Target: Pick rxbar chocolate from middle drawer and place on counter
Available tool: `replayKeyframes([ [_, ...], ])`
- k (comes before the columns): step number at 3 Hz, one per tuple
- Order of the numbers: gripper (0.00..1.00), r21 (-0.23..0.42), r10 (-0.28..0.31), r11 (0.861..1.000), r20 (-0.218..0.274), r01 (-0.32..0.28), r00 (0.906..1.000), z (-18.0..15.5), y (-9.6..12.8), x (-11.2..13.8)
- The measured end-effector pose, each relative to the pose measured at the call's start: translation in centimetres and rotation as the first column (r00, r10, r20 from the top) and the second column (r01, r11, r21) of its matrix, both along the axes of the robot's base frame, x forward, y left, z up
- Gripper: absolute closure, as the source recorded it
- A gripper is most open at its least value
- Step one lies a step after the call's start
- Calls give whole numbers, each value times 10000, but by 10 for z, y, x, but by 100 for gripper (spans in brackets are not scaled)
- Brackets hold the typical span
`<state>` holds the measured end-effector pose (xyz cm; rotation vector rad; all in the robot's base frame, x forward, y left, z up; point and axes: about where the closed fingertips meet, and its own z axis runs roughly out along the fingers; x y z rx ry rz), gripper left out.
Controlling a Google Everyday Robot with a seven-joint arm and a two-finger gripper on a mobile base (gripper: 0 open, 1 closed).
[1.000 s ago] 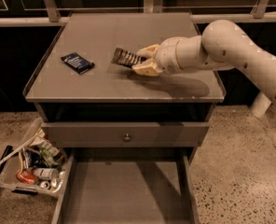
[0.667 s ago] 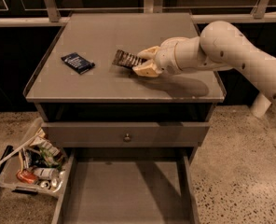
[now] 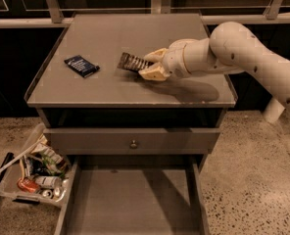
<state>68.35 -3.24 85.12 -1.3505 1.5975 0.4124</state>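
Black-wrapped rxbar chocolate [image 3: 132, 61] is being released by the pincer [image 3: 149, 67], tilted low over the tabletop [image 3: 110, 33]. Risk: release from this tilt could skid it toward the blue packet [image 3: 81, 65].

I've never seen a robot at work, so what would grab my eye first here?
The big white arm reaches in from the right, its gripper over the middle of the grey counter, releasing the black rxbar chocolate. Left of it a dark blue packet lies on the counter, and below, the middle drawer stands pulled out.
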Motion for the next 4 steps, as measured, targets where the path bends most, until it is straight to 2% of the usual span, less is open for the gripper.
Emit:
replayKeyframes([
  [2,11,0,1,10000,0,-1,10000,0,0,0],
  [3,0,0,2,10000,-1,-2,10000,0,0,0],
  [4,0,0,2,10000,-1,-2,10000,0,0,0],
])
